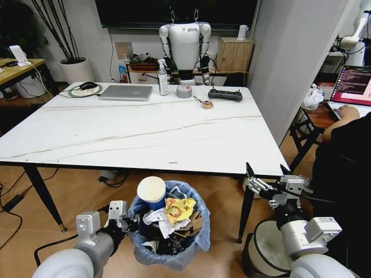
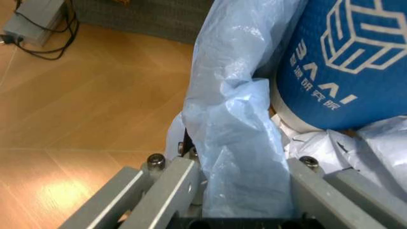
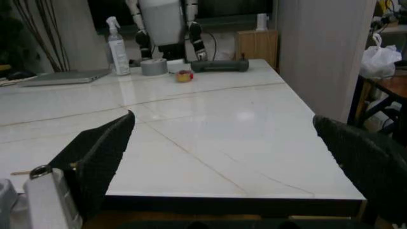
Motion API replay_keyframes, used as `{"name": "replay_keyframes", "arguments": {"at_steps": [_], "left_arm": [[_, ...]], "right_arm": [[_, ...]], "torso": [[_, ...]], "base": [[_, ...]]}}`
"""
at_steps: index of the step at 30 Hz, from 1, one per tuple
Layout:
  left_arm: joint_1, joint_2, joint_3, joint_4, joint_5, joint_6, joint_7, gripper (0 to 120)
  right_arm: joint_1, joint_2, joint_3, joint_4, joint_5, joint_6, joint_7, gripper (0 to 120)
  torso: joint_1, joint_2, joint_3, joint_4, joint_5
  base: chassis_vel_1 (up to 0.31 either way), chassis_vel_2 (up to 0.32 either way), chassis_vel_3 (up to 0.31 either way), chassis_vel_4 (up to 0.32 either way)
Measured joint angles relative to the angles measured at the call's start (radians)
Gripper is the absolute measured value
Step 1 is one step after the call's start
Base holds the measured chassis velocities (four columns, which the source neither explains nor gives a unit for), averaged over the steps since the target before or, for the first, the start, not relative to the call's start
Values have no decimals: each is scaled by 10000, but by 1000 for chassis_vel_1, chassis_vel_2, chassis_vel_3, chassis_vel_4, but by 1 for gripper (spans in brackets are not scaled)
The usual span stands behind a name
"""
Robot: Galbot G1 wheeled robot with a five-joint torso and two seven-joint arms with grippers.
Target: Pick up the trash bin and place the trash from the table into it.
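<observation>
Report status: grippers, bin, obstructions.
Left gripper shut on trash bin rim, bag pinched. Right gripper open, empty, at table edge. Trash in bin. Nothing blocking.

Warm wooden floor (image 1: 87, 197) with black cables (image 1: 14, 202) trailing across it. A white back wall (image 1: 87, 29) carries a dark screen (image 1: 174, 11). A potted plant (image 1: 72, 58) stands in the corner beside a yellow wooden desk (image 1: 17, 69). A wooden cabinet (image 1: 235, 55) sits against a pale partition (image 1: 295, 58).
</observation>
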State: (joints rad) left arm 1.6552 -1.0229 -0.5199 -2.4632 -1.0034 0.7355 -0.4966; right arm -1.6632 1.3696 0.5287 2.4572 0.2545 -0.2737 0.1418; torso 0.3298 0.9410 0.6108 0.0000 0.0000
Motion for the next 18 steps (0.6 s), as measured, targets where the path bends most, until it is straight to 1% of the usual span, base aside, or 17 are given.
{"name": "replay_keyframes", "arguments": {"at_steps": [3,7,9,13,15,18], "left_arm": [[-14,-16,4,10,-2,0,-76,2],[49,-107,-24,151,97,0,-307,2],[64,-119,-32,163,132,0,-308,2],[148,-185,-81,245,495,0,-193,2],[157,-193,-85,250,526,0,-175,2],[186,-289,-84,296,587,0,-139,2]], "right_arm": [[46,-4,-2,-24,36,-40,13,100],[53,-5,-3,-97,34,-56,27,100],[57,-2,-3,-112,34,-56,30,100],[85,35,-30,-249,0,-42,38,100],[85,41,-34,-264,-7,-35,38,100],[103,73,-40,-341,-35,0,49,100]], "torso": [[-62,-132,-72,1,1],[-193,-413,-217,0,0],[-209,-450,-237,0,0],[-306,-706,-396,1,0],[-322,-746,-422,0,1],[-403,-940,-537,0,0]], "base": [[0,0,0,0],[0,0,0,0],[0,0,0,0],[0,0,0,0],[0,0,0,0],[0,0,0,0]]}}
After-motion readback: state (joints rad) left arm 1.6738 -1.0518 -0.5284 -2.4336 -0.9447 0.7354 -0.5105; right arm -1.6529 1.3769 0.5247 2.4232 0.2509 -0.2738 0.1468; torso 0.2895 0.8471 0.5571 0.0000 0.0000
